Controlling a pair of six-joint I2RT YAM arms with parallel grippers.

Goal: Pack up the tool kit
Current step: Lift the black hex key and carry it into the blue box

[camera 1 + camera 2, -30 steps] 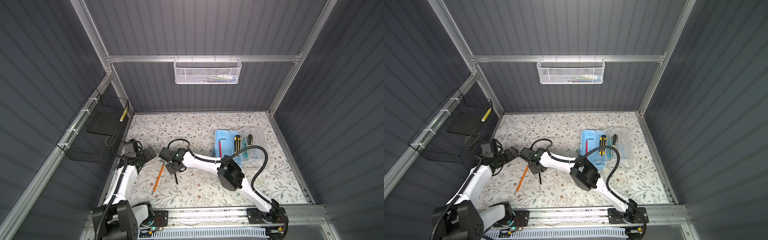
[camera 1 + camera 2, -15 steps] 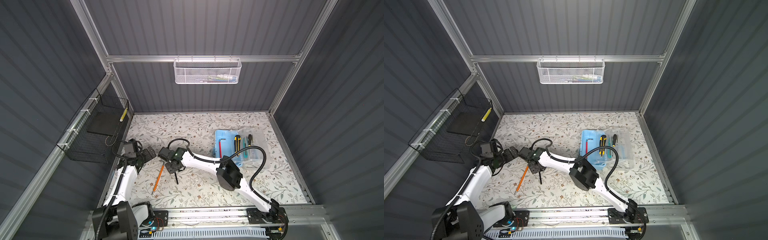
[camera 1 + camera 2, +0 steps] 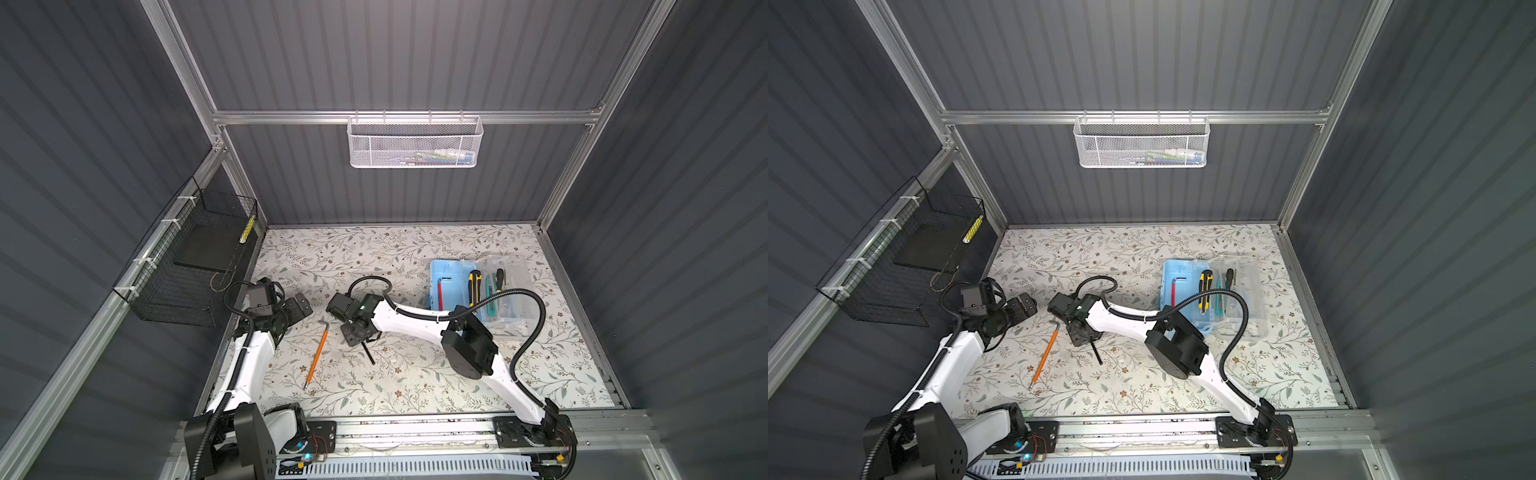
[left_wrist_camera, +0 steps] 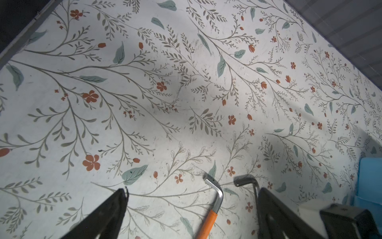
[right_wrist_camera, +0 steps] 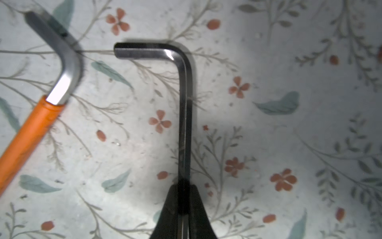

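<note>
Your tool kit box (image 3: 451, 272) sits open on the right half of the floral surface (image 3: 365, 253), with its clear lid (image 3: 513, 274) folded out on the side away from the arms. In both top views you can make out a red hex key (image 3: 1173, 291) and a yellow-and-black utility knife (image 3: 1204, 291) lying in the blue tray. Neither wrist view shows these contents, and the left wrist view catches only a blue corner of the box. Left of the box and well apart from it, your right end effector (image 5: 184, 186) is clamped on the long shank of a black hex key (image 5: 185, 103). The right wrist view shows the two fingers pressed against the shank, with the short bent arm sticking out beyond them. The top views show only the shank's far end poking out from under the end effector (image 3: 360, 337). You cannot tell whether the key is clear of the surface. Just beside it lies an orange-handled hex key (image 3: 316, 357), untouched. Your left end effector (image 4: 192, 190) hangs nearby with its fingers spread wide and nothing between them. A white mesh basket (image 3: 415, 143) hangs on the back wall and a black wire basket (image 3: 183, 286) on the left wall.
</note>
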